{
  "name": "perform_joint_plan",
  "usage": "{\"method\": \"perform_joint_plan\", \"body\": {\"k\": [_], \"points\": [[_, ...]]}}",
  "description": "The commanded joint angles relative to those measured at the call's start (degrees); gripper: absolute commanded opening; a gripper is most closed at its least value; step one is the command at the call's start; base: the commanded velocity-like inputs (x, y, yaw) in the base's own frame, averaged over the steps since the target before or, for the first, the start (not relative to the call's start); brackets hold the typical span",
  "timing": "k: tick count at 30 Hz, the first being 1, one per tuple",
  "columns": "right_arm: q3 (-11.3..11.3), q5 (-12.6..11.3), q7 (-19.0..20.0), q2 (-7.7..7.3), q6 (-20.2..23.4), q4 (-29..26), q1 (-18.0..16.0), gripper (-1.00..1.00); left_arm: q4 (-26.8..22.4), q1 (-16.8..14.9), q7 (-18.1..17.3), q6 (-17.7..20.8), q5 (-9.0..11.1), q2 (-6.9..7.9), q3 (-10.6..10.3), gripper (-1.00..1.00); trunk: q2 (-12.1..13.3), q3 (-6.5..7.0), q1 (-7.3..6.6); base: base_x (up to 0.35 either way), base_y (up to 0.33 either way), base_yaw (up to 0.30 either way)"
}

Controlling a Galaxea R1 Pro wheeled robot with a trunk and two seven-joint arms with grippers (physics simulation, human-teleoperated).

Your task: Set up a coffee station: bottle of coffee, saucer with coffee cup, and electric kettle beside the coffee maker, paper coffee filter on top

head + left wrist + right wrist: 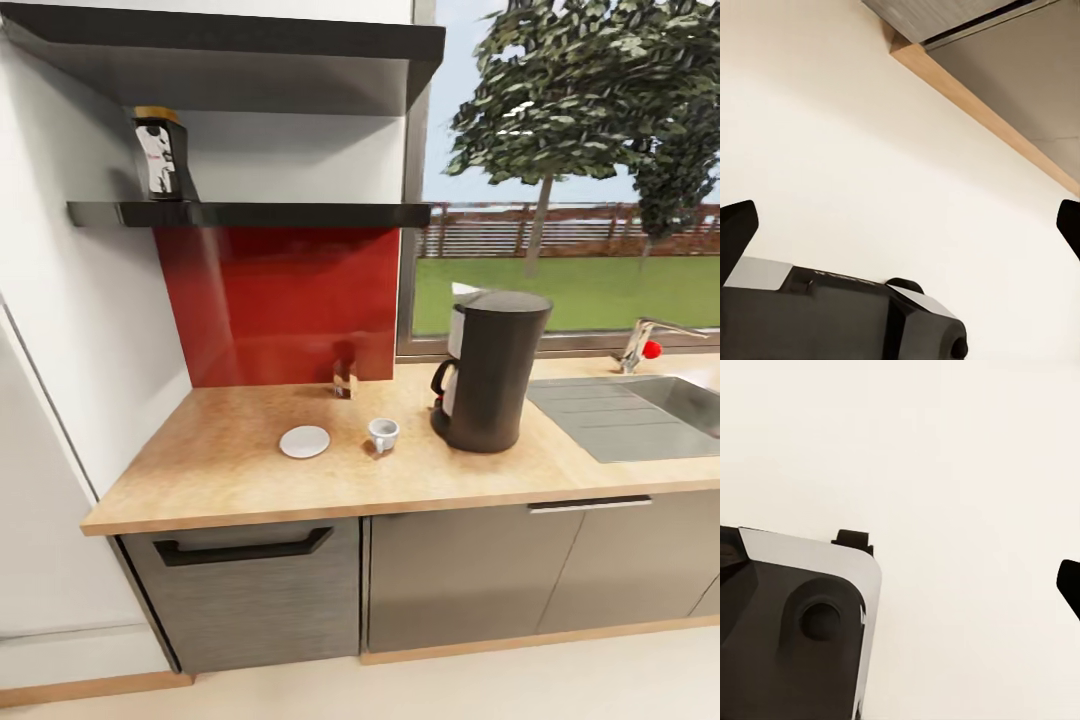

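Head view: your coffee maker [490,370] stands right of center on the tabletop [220,470], with the coffee cup [383,434] just left of it and the saucer [304,441] a bit further left, cup and saucer apart. The bottle of coffee [160,153] sits on the shelf [250,213] at upper left. A sink [640,410] is at the right edge.

Left wrist view: your left tool [900,225] has its fingertips [735,229] at opposite edges of the frame, spread wide, over pale floor [870,150] near the cabinet base [982,112].

Right wrist view: I only see one fingertip [1069,585] of your right tool over the floor, so can't tell how wide it is.
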Motion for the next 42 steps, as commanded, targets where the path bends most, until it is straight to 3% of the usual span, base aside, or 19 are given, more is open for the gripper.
{"method": "perform_joint_plan", "body": {"k": [1,20,42], "points": [[0.2,0.1,0.0,-0.02,-0.2,0.1,0.0,1.00,0.0,0.0,0.0,-0.4,0.2,0.01,-0.5,1.00,0.0,-0.07,0.00,0.000,0.311,0.000],[-0.1,-0.3,0.0,-0.15,-0.2,0.0,0.0,1.00,0.0,0.0,0.0,-0.4,0.2,-0.04,-0.4,1.00,0.0,-0.07,0.00,-0.003,0.308,0.000],[-0.2,-0.3,0.0,-0.25,-0.2,-0.1,0.0,1.00,0.0,0.0,0.0,-0.4,0.2,-0.11,-0.5,1.00,0.0,-0.07,0.00,-0.051,0.030,0.000]]}}
